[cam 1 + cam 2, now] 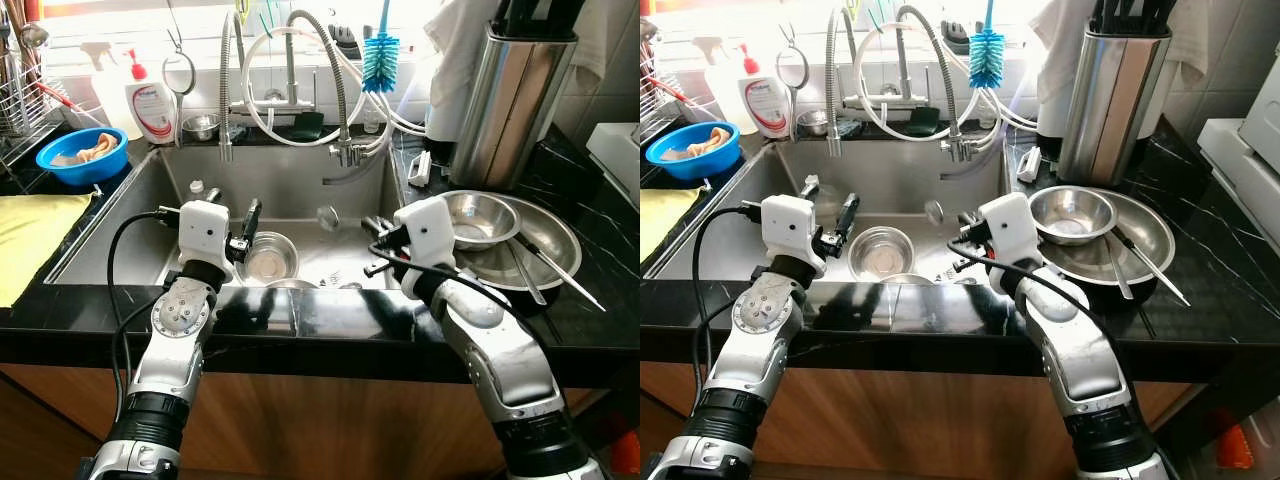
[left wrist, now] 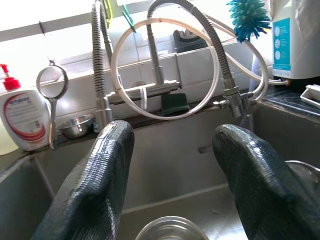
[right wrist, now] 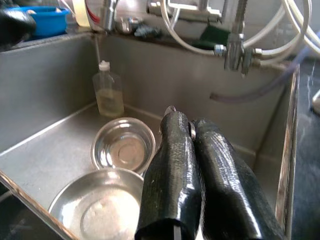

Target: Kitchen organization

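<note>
You had both arms out over the front rim of the steel sink [image 1: 110, 235], apparently about to clear its bowls. Your left gripper [image 1: 248, 222] hung spread and empty above the small round steel bowl [image 3: 124, 148]; your right gripper [image 3: 192, 170] was pressed shut, with what looked like a thin metal utensil pinched between its fingers. Nearer the rim lay a second, wider steel bowl [image 3: 97, 210]. Next, I'd judge, the left needed lowering onto the small bowl's rim. Beyond stood a small clear bottle [image 3: 108, 95].

Two round stainless-steel bowls sit upright in the steel sink [image 3: 45, 145]: a small steel bowl [image 3: 124, 149] toward the back, and a wider shallow steel bowl [image 3: 97, 206] at the front wall, their rims nearly touching.
</note>
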Tool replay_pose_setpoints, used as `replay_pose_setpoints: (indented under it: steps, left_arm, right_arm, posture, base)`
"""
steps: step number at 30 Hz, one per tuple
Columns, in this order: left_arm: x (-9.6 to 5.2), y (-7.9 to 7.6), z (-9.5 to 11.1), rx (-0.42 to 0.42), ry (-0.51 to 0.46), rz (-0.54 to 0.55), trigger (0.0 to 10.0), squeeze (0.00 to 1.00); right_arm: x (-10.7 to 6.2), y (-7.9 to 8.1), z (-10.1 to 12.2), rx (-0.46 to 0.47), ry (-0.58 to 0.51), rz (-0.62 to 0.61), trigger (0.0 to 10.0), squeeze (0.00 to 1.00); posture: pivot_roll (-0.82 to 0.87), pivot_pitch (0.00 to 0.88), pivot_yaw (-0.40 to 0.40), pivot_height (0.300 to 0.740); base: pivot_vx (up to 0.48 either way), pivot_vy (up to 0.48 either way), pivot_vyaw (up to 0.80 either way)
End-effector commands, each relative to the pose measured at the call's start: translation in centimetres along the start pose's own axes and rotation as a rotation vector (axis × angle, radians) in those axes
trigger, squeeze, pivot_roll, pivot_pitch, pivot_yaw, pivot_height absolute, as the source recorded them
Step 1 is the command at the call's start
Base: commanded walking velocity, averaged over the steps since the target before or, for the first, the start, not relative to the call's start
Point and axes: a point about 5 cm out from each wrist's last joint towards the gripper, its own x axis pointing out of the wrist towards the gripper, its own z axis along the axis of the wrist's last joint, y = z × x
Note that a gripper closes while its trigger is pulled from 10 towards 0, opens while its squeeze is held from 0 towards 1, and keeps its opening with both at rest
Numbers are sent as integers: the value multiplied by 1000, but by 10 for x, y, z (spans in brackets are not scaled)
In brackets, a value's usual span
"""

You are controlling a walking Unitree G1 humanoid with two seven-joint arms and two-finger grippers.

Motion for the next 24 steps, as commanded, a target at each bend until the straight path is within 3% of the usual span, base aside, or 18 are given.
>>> replay_pose_setpoints:
  steps: [1, 3, 4, 5, 6, 20, 21, 22, 24]
  left_arm:
    - [-1, 3, 0, 12, 3, 1, 10000, 0]
    - [-1, 3, 0, 11, 3, 0, 10000, 0]
    - [-1, 3, 0, 11, 3, -1, 10000, 0]
    - [-1, 3, 0, 11, 3, -2, 10000, 0]
    - [-1, 2, 0, 10, 3, -3, 10000, 0]
    - [-1, 2, 0, 10, 4, -11, 10000, 0]
    - [-1, 2, 0, 10, 3, -10, 10000, 0]
    - [-1, 2, 0, 11, 3, -10, 10000, 0]
    - [-1, 2, 0, 11, 6, -8, 10000, 0]
  right_arm:
    - [2, 6, 5, 3, -14, 20, 10000, 0]
    - [2, 7, 7, 4, -20, 28, 10000, 12]
    - [2, 8, 7, 4, -19, 28, 10000, 639]
    - [2, 8, 8, 8, -21, 27, 10000, 933]
    - [2, 8, 8, 11, -22, 28, 10000, 1000]
    - [4, 11, 14, 11, -53, 3, 10000, 1000]
    - [3, 8, 22, -16, -102, -44, 10000, 427]
    - [2, 7, 25, -27, -122, -66, 10000, 0]
    - [-2, -3, 42, -53, -219, -188, 10000, 0]
  posture:
    - [-61, 0, 64, 740]
    - [-61, 0, 64, 740]
    - [-61, 0, 64, 740]
    - [-60, 0, 64, 740]
    - [-60, 0, 64, 740]
    - [-54, 0, 65, 740]
    - [-55, 0, 67, 740]
    - [-55, 0, 67, 740]
    - [-59, 0, 69, 740]
  base:
    - [0, 0, 0]
    - [0, 0, 0]
    - [0, 0, 0]
    - [0, 0, 0]
    - [0, 0, 0]
    - [0, 0, 0]
    - [0, 0, 0]
    - [0, 0, 0]
    - [0, 0, 0]
